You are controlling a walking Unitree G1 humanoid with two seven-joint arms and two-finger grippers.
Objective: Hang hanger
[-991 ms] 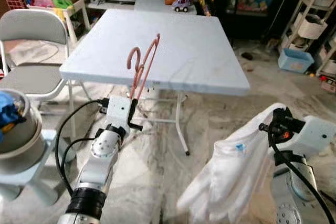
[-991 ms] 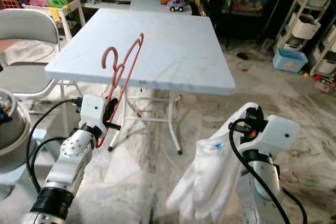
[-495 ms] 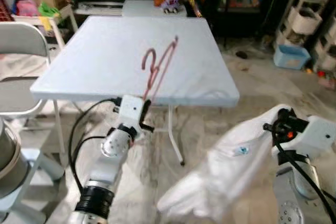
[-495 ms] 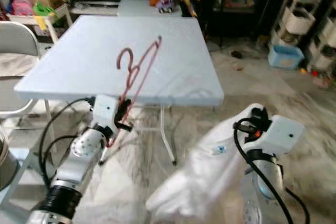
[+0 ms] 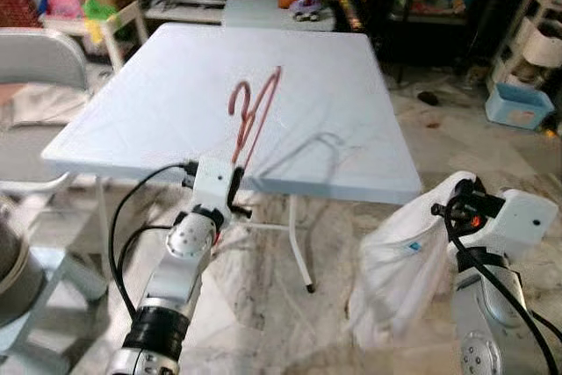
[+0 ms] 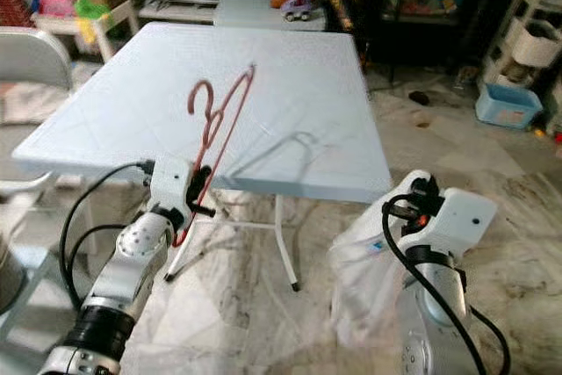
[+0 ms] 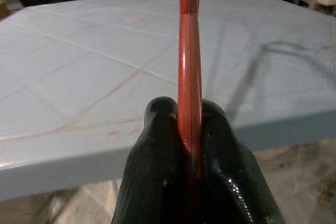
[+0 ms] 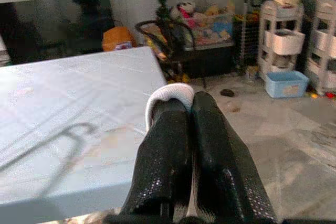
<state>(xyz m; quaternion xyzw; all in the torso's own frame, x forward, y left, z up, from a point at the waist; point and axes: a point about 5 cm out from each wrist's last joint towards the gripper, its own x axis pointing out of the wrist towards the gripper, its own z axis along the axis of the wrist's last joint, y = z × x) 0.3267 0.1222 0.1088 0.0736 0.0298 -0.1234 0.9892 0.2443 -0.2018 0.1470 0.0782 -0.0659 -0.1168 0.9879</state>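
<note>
white garment (image 5: 399,270) now hanging narrower

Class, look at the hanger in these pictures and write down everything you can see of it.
The hanger is a thin reddish-pink frame, plastic by its look, with a curled hook at the top. It stands tilted, its hook over the pale blue table, casting a shadow there. The left hand is shut on its lower part, the two black fingers pressing either side. Nothing else touches it.

A smooth, glossy red coating is seen on the thin hanger (image 5: 250,116). The left tool (image 7: 190,124) is made of shiny black fingers (image 7: 157,166). Soft white cloth (image 5: 399,274) is draped matt and creased. The pale blue surface (image 5: 158,103) looks smooth plastic; the floor (image 5: 263,287) is polished, veined marble.
</note>
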